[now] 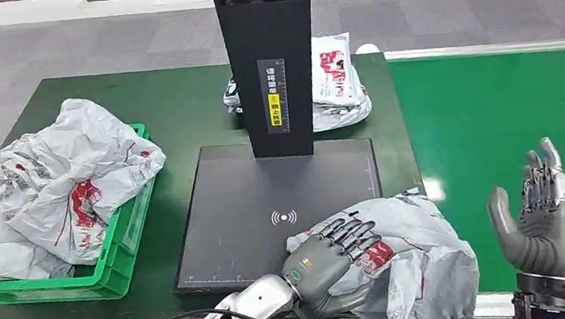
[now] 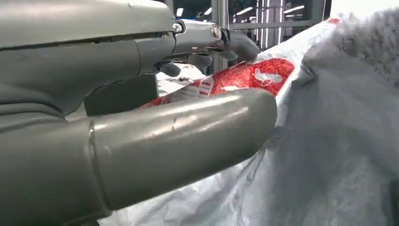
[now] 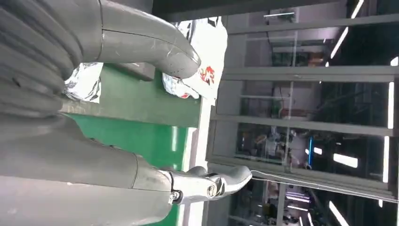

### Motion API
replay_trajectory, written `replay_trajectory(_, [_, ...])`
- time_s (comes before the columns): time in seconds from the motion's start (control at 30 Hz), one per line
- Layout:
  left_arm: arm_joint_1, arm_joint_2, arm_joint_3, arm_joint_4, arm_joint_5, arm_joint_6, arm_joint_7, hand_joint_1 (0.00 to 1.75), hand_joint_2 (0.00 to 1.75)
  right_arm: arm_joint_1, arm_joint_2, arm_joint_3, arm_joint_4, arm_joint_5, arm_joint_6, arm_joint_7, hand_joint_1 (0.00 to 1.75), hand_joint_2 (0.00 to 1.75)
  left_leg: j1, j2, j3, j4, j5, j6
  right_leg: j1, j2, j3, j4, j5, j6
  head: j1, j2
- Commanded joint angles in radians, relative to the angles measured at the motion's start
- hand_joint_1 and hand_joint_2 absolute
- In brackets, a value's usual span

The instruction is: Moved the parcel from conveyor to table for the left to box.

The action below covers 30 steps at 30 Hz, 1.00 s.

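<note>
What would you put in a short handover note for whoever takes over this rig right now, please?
Left hand: fingers laid over the grey parcel at the near table edge, not gripping it; a full lift is not shown.
Right hand: open, raised over the green conveyor, holding nothing.
Green crate on the table's left already holds parcels; more bags lie behind the black scanner stand.
Done: parcel is off the conveyor, onto the table.
Left: left hand carries it to the crate.

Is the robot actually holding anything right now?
Its left hand only rests on the grey parcel near its red print, fingers over the top. The right hand holds nothing.
</note>
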Motion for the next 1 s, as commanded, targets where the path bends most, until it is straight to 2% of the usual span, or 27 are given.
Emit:
replay_trajectory(0.03, [-0.104,-0.03,-0.1,0.275,-0.091,0.001,0.031,0.0,1.75,-0.027,0.003,-0.032,0.03,-0.004,0.006,-0.002,0.0,1.75,0.001,-0.003,0.002,-0.002,0.001,0.0,0.001,0.0,0.003,-0.003,0.001,-0.001,0.0,0.0])
replay_trajectory(0.1, [-0.131,-0.053,-0.108,0.361,-0.098,-0.009,0.027,0.0,1.75,-0.028,0.002,-0.026,0.028,-0.004,0.01,-0.003,0.0,1.75,0.001,-0.003,0.002,-0.001,0.0,0.0,0.0,-0.001,0.003,-0.002,0.0,0.0,0.0,0.0])
replay_trajectory(0.3, [-0.132,-0.051,-0.107,0.367,-0.096,-0.004,0.022,0.0,1.75,-0.029,0.003,-0.025,0.029,-0.004,0.009,-0.003,0.0,1.75,0.0,-0.001,0.002,-0.001,0.0,0.0,0.0,0.0,0.002,-0.001,0.0,0.0,0.0,0.0])
replay_trajectory(0.63, [-0.202,-0.103,-0.149,0.583,-0.127,-0.005,0.023,0.0,1.75,-0.077,-0.01,-0.002,0.067,-0.008,0.014,-0.001,0.0,1.75,0.001,0.0,0.003,-0.002,0.001,0.0,0.001,0.002,0.004,-0.003,0.001,0.0,0.0,0.0])
replay_trajectory(0.67, [-0.205,-0.107,-0.143,0.594,-0.126,0.001,0.029,0.68,1.75,-0.08,-0.013,0.003,0.072,-0.008,0.011,-0.001,0.0,1.75,0.001,0.0,0.003,-0.002,0.001,0.0,0.001,0.002,0.004,-0.003,0.002,-0.001,0.0,0.0])
replay_trajectory(0.7, [-0.204,-0.108,-0.136,0.596,-0.123,0.006,0.033,1.75,1.75,-0.08,-0.014,0.005,0.073,-0.009,0.009,-0.001,0.0,1.75,0.001,0.0,0.003,-0.002,0.001,0.0,0.001,0.002,0.004,-0.003,0.002,0.0,0.0,0.0])
replay_trajectory(0.9, [-0.194,-0.099,-0.089,0.576,-0.105,0.023,0.057,1.75,1.75,-0.074,-0.014,0.011,0.071,-0.013,0.002,0.001,0.0,1.75,0.001,0.001,0.005,-0.003,0.001,0.001,0.001,0.003,0.007,-0.004,0.003,0.0,0.0,0.0])
replay_trajectory(1.0, [-0.192,-0.096,-0.069,0.563,-0.099,0.03,0.066,1.75,1.75,-0.07,-0.014,0.01,0.069,-0.014,0.0,0.003,0.0,1.75,0.001,0.001,0.0,-0.001,-0.002,0.003,0.0,0.002,0.011,-0.003,0.0,0.002,0.0,0.0])
